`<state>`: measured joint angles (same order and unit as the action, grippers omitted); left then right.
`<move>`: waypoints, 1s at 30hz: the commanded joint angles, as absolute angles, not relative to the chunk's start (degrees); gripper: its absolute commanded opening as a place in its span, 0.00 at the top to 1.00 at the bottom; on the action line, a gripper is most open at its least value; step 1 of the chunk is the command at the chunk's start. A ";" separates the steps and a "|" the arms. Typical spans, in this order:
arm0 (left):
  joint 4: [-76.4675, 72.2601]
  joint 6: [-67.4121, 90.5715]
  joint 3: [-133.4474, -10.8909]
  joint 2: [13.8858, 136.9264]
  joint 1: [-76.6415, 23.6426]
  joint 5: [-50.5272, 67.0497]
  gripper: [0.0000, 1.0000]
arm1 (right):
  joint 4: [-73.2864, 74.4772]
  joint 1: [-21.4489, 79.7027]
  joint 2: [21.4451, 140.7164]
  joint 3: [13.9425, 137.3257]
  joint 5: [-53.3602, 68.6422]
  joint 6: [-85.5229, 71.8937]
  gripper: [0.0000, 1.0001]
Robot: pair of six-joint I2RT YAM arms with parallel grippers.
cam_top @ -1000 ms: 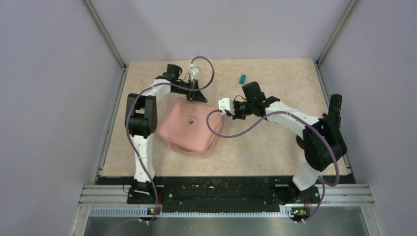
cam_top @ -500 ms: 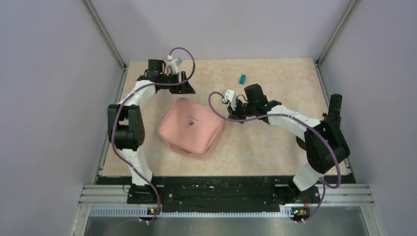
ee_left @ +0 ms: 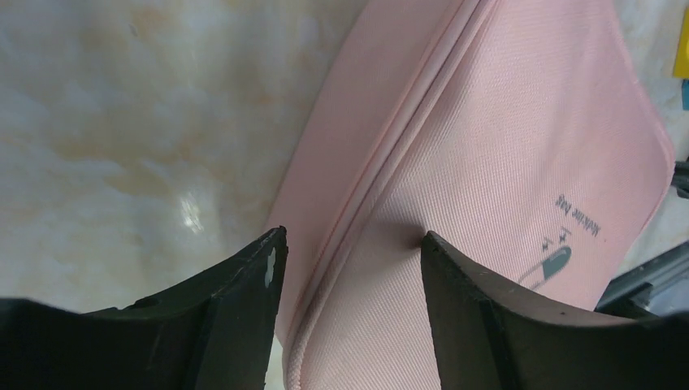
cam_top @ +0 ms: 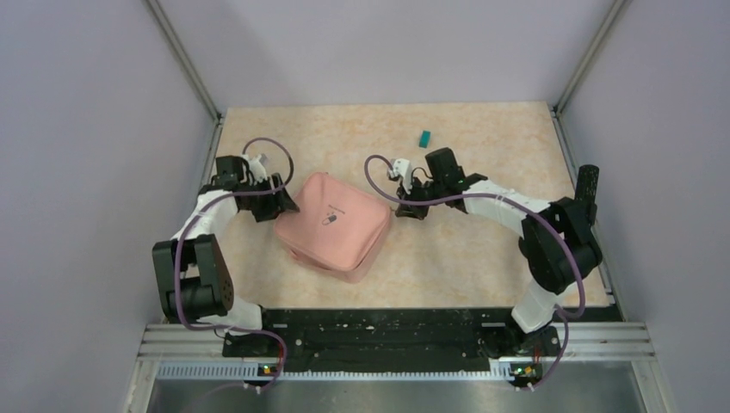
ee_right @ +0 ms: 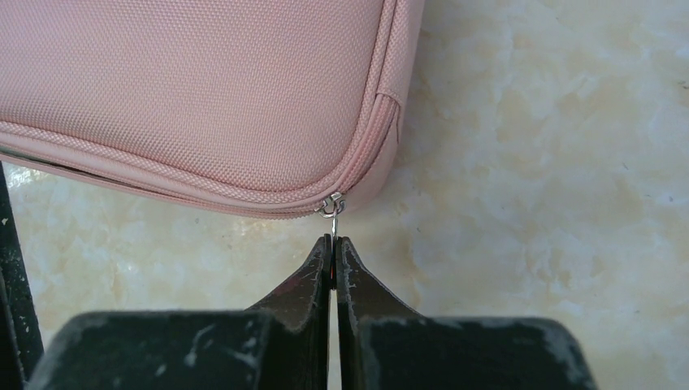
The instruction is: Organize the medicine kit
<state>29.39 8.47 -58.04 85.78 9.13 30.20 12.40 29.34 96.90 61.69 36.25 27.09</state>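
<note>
The medicine kit (cam_top: pixel 331 225), a pink soft zip case with a small dark logo, lies partly unzipped in the middle of the table. My left gripper (cam_top: pixel 284 202) stands open over its left edge. In the left wrist view the gripper (ee_left: pixel 351 240) straddles the case's piped seam (ee_left: pixel 390 162); one fingertip (ee_left: pixel 435 248) dents the lid and the other hangs off the side. My right gripper (cam_top: pixel 398 206) sits at the case's right corner. In the right wrist view it (ee_right: pixel 333 240) is shut on the metal zipper pull (ee_right: pixel 331 210) of the kit (ee_right: pixel 203 89).
A small green block (cam_top: pixel 423 138) lies on the table at the back, beyond the right arm. A bit of a yellow thing (ee_left: pixel 681 49) shows past the case's far edge in the left wrist view. Purple walls enclose the table on three sides.
The left arm has swung from the back of the case round to its left edge, and its gripper has opened. The right gripper has stayed shut at the case's right corner.
</note>
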 commanded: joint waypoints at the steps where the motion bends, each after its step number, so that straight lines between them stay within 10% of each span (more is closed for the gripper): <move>1: 28.06 9.31 -53.86 80.68 9.14 29.64 0.35 | 11.15 29.91 99.56 63.77 41.44 27.78 1.00; 24: 25.83 6.92 -41.37 66.48 11.71 43.49 0.39 | 6.04 30.15 112.41 81.18 34.76 27.49 1.00; 30: 34.35 -2.75 -50.57 65.83 16.96 28.35 0.34 | 3.95 29.72 115.71 84.04 30.26 31.48 1.00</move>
